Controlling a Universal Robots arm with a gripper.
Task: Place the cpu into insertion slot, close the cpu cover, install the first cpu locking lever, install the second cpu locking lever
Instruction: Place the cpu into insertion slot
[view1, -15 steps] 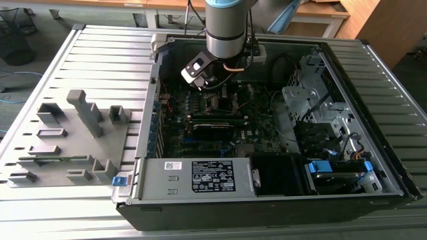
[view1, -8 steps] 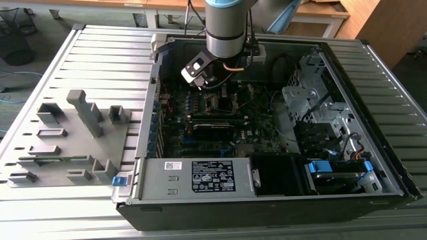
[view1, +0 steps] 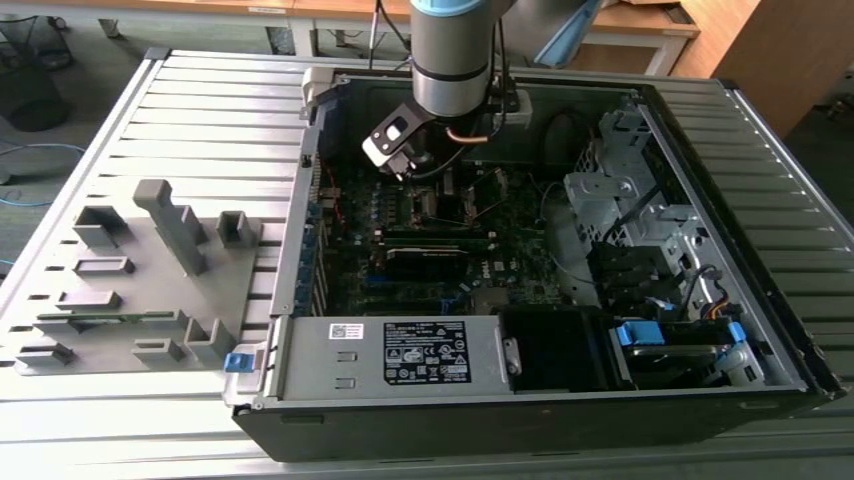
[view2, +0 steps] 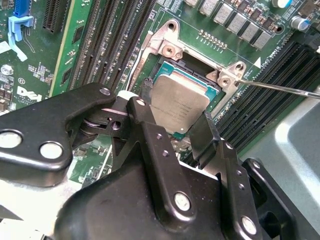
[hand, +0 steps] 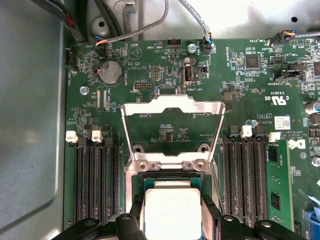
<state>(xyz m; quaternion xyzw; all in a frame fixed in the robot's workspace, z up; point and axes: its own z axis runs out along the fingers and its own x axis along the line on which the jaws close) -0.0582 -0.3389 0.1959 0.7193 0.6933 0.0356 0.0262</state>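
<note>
One flat, square, grey chip (hand: 170, 212) is pinched between the two jaws. One silver cover (hand: 172, 104) lies open.

You see: cpu (hand: 172, 212) at socket (hand: 167, 164) on motherboard (hand: 250, 100); cpu cover (hand: 172, 107) flipped open beyond socket; memory slots (hand: 97, 185) flanking both sides.

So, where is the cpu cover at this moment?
In the first wrist view the cover is flipped open over the green board, hinged at the socket edge just beyond the chip, with black memory slots on either side.
</note>
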